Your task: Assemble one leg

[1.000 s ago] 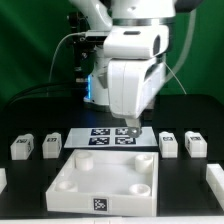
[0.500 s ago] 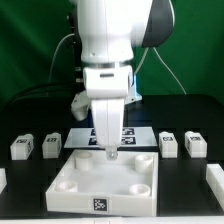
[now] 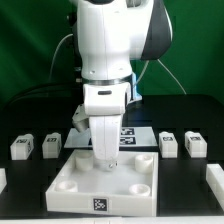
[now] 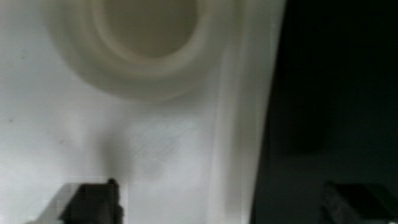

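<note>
The white tabletop, with round corner sockets, lies at the front centre. My gripper points down over its back left part, close to the surface. In the wrist view the gripper is open and empty. One dark fingertip is over the white tabletop and the other is over the black table, so the jaws straddle the tabletop's edge. A round socket lies ahead of the fingers. Small white tagged legs stand apart from the gripper: two on the exterior view's left and two on its right.
The marker board lies behind the tabletop, partly hidden by the arm. More white parts show at the exterior view's left edge and right edge. Cables hang behind the arm.
The arm has swung from over the marker board toward the exterior view's left and come down, so the gripper now sits low over the tabletop's back left edge.
</note>
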`<state>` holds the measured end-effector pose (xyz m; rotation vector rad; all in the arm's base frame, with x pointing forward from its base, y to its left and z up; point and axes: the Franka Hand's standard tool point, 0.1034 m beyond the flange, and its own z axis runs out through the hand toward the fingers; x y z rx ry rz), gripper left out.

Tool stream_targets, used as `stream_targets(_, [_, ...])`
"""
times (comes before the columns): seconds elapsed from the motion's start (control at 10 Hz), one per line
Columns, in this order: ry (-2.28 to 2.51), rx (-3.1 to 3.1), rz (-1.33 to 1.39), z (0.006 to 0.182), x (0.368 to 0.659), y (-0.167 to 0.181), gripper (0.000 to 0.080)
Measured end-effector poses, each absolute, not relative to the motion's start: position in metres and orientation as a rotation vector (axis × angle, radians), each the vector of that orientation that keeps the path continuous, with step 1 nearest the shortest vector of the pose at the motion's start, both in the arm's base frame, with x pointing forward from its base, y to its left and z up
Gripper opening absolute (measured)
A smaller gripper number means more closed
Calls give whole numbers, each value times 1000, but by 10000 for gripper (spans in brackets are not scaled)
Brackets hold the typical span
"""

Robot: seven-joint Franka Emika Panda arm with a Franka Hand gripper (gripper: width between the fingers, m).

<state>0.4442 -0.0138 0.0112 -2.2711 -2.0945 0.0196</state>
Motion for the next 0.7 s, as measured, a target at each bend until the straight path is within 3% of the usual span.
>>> stream_targets(0.2, [-2094, -2271, 20, 11, 444, -14, 243])
stream_targets(0.3, [-2094, -2271, 20, 11, 444, -14, 243])
stream_targets(0.4, [-2093, -2274, 19, 11, 444, -14, 65])
stream_targets(0.7, [-2093, -2276, 15, 11, 445, -14, 59])
